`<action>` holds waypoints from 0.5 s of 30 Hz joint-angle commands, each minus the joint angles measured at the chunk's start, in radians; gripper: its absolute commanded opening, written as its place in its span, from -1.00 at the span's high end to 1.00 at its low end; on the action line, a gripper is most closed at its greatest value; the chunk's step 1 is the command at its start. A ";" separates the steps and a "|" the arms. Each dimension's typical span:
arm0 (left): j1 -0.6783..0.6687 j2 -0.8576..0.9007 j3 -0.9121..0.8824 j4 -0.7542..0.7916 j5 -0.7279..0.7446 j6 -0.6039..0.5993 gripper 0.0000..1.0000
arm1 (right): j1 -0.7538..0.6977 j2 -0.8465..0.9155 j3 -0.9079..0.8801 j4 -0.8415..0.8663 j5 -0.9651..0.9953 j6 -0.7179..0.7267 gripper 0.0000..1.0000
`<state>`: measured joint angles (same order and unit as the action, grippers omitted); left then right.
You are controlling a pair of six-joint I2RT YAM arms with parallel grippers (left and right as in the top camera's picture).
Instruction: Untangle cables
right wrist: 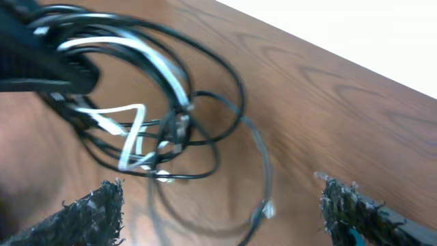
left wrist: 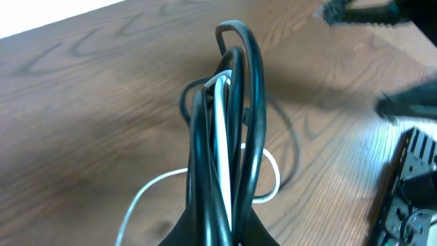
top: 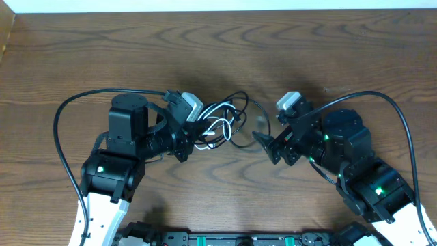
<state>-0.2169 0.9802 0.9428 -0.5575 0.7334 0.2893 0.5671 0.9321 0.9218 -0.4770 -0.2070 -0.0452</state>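
A tangle of thin black cable (top: 235, 113) and white cable (top: 217, 128) hangs over the table's middle. My left gripper (top: 194, 133) is shut on the bundle; in the left wrist view the black strands (left wrist: 249, 116) and a white strand (left wrist: 220, 130) rise tight between its fingers (left wrist: 222, 232). My right gripper (top: 268, 145) is open and empty, just right of the tangle. In the right wrist view the black loops (right wrist: 205, 102) and white loops (right wrist: 147, 58) lie ahead of its spread fingers (right wrist: 222, 205), with a small plug end (right wrist: 266, 208) between them.
The wooden table (top: 218, 48) stretches behind both arms. Thick black robot cables (top: 65, 113) arc over the left arm, and another (top: 403, 116) over the right. The table's left edge (top: 5, 41) shows at the far left.
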 commanded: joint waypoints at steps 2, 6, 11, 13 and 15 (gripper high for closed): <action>0.002 -0.002 0.006 -0.020 0.042 0.100 0.84 | 0.001 -0.004 0.011 -0.016 0.196 -0.024 -0.81; 0.002 -0.002 0.006 -0.032 0.066 0.100 0.85 | 0.001 -0.001 0.011 -0.041 0.235 -0.074 -0.83; 0.002 -0.002 0.006 -0.029 0.232 0.124 0.85 | 0.001 0.026 0.011 -0.075 0.235 -0.129 -0.85; 0.002 -0.002 0.006 -0.029 0.280 0.133 0.85 | 0.001 0.044 0.011 -0.084 0.245 -0.129 -0.85; 0.002 -0.002 0.006 -0.029 0.300 0.140 0.85 | 0.001 0.060 0.011 -0.089 0.262 -0.129 -0.85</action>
<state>-0.2169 0.9802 0.9428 -0.5919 0.9047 0.3939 0.5671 0.9691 0.9218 -0.5606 0.0124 -0.1436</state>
